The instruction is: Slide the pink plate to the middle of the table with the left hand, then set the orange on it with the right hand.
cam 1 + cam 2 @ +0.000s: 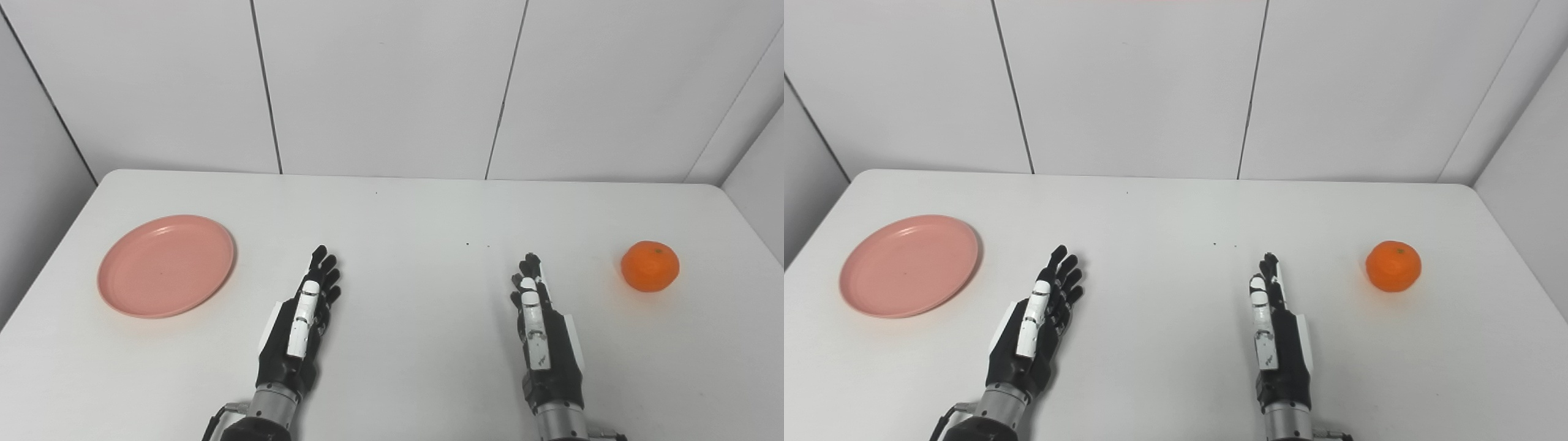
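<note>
My left robot hand (300, 324) and right robot hand (539, 324) rest wide, empty, on the smooth white bench (404, 214); round glossy pink plate (166, 264) at nine o'clock, dimpled orange (650, 266) at three.

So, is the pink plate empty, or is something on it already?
Empty. The pink plate shows only its bare surface; the orange sits on the table far to its right.

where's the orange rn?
The orange sits on the table at the far right in both eye views, apart from and right of the right robot hand; the pink plate lies at the opposite left side.
</note>
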Robot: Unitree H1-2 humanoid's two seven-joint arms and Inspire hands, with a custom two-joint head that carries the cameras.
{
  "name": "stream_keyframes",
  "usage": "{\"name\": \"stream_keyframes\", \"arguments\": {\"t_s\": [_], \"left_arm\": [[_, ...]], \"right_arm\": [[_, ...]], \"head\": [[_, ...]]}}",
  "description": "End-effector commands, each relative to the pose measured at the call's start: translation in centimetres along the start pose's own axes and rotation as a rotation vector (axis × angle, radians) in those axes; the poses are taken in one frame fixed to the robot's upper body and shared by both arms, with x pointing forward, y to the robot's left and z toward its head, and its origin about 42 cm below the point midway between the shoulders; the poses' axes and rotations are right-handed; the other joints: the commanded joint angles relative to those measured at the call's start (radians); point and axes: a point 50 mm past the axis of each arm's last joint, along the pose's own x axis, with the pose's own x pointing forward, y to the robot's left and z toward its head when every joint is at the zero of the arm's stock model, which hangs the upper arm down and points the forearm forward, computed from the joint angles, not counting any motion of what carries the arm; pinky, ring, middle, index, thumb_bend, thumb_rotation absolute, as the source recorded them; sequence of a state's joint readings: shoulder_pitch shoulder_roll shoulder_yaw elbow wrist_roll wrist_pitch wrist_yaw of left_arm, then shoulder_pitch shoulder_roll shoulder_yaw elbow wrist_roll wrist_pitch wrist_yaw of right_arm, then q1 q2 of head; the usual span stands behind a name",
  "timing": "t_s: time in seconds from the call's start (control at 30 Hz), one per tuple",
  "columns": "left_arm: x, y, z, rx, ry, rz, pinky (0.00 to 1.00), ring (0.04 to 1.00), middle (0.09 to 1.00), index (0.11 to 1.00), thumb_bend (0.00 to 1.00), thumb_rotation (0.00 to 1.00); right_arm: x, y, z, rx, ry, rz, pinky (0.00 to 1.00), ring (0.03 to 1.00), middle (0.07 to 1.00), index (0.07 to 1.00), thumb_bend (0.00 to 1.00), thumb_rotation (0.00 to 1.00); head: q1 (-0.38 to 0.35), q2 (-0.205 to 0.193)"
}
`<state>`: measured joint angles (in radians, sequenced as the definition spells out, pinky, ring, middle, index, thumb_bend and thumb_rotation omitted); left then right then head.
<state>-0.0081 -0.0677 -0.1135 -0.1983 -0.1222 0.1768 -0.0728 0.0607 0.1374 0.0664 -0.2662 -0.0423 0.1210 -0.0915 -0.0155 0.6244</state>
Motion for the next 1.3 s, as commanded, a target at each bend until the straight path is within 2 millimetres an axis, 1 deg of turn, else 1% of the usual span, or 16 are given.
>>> {"name": "stream_keyframes", "arguments": {"t_s": [0.0,0.1,0.13,0.23,0.27,0.4,0.43,0.47,0.5,0.53,0.83,1.27], "left_arm": [[0.4,-0.7,1.2,0.011,-0.064,-0.021,1.00,1.000,1.000,1.000,0.40,1.00],[0.5,-0.9,1.0,0.018,-0.061,-0.023,1.00,1.000,1.000,1.000,0.40,1.00],[0.5,-1.0,0.9,0.018,-0.061,-0.022,1.00,1.000,1.000,1.000,0.40,1.00],[0.5,-1.5,0.5,0.023,-0.060,-0.025,1.00,1.000,1.000,1.000,0.41,1.00],[0.5,-1.6,0.4,0.022,-0.058,-0.026,1.00,1.000,1.000,1.000,0.41,1.00],[0.6,-2.3,-0.2,0.023,-0.048,-0.030,1.00,1.000,1.000,1.000,0.40,1.00],[0.7,-2.4,-0.3,0.027,-0.051,-0.031,1.00,1.000,1.000,1.000,0.39,1.00],[0.7,-2.5,-0.5,0.029,-0.054,-0.031,1.00,1.000,1.000,1.000,0.39,1.00],[0.7,-2.6,-0.6,0.031,-0.056,-0.032,1.00,1.000,1.000,1.000,0.39,1.00],[0.7,-2.7,-0.7,0.031,-0.059,-0.031,1.00,1.000,1.000,1.000,0.38,1.00],[0.7,-3.6,-1.5,0.027,-0.052,-0.019,1.00,1.000,1.000,1.000,0.37,1.00],[0.7,-4.1,-1.9,0.037,-0.050,-0.016,1.00,1.000,1.000,1.000,0.37,1.00]], "right_arm": [[0.3,0.2,1.0,0.006,-0.062,0.013,0.99,0.979,0.995,0.996,0.23,1.00],[0.3,-0.1,0.9,0.003,-0.055,0.020,0.99,0.981,0.998,0.999,0.23,1.00],[0.3,-0.2,0.9,0.004,-0.052,0.021,1.00,0.985,0.999,1.000,0.23,1.00],[0.3,-0.9,0.8,-0.002,-0.054,0.031,1.00,0.990,1.000,1.000,0.23,1.00],[0.2,-1.1,0.8,0.001,-0.054,0.032,1.00,0.992,1.000,1.000,0.24,1.00],[0.2,-1.8,0.4,0.013,-0.059,0.033,1.00,0.987,1.000,1.000,0.22,1.00],[0.2,-2.0,0.4,0.012,-0.056,0.036,1.00,0.988,1.000,1.000,0.22,1.00],[0.2,-2.1,0.3,0.010,-0.049,0.039,1.00,0.989,1.000,1.000,0.22,1.00],[0.2,-2.2,0.3,0.010,-0.043,0.041,1.00,0.992,1.000,1.000,0.23,1.00],[0.2,-2.4,0.2,0.008,-0.046,0.042,1.00,0.991,1.000,1.000,0.23,1.00],[0.1,-3.1,-0.2,0.006,-0.049,0.054,1.00,0.991,1.000,1.000,0.21,1.00],[-0.1,-3.3,-0.2,0.017,-0.045,0.060,1.00,0.987,1.000,1.000,0.19,1.00]], "head": [[0.001,0.000],[0.047,-0.021],[0.047,-0.021],[0.086,-0.044],[0.086,-0.044],[0.139,-0.078],[0.141,-0.081],[0.157,-0.091],[0.157,-0.091],[0.169,-0.101],[0.203,-0.132],[0.219,-0.145]]}}
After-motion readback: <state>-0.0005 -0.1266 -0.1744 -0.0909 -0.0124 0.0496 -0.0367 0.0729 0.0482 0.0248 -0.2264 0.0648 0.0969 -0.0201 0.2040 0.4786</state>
